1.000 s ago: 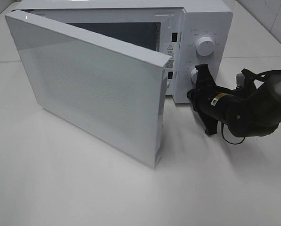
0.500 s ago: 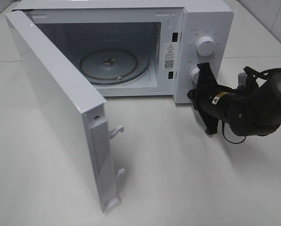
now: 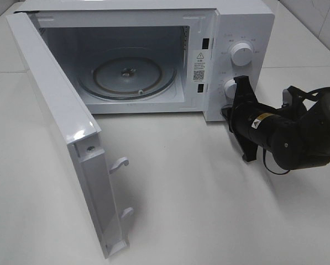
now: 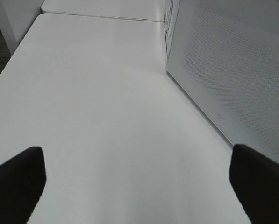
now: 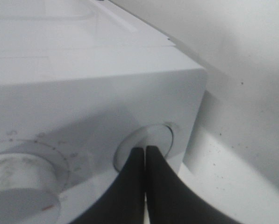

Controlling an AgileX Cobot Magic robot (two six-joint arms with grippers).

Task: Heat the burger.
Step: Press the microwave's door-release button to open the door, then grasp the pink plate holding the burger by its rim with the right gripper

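Status: microwave [image 3: 242, 22] stands at the upper centre of the exterior frame, its door [image 3: 54, 110] hinged on the left edge and swung wide toward the lower left. Turntable [image 3: 126, 74] inside the cavity [image 3: 87, 49] is bare. Burger is not visible in any view. It is neither in the cavity nor on the shown part of the tabletop [image 3: 209, 210], so its bearing from either hand, and which arm is nearer to it, cannot be determined. Right hand [image 3: 226, 112] is at the right of the frame, fingers [image 5: 134, 168] pressed together with nothing between them, tips touching the round button [image 5: 153, 137] below the lower dial [image 3: 231, 88]. Left hand [image 4: 137, 182] is outside the exterior frame. Its wrist view shows its fingers [image 4: 17, 179] spread wide apart, holding nothing, above bare tabletop, with the outer face of the door just beside it. Judgement: the open door stands between the left hand and the cavity, whose mouth faces the lower edge of the frame and is reachable from the front or right. The left hand is ready to grasp; the right hand must first back off the button and open. Next step calls for locating the burger, then setting it on the turntable centre.
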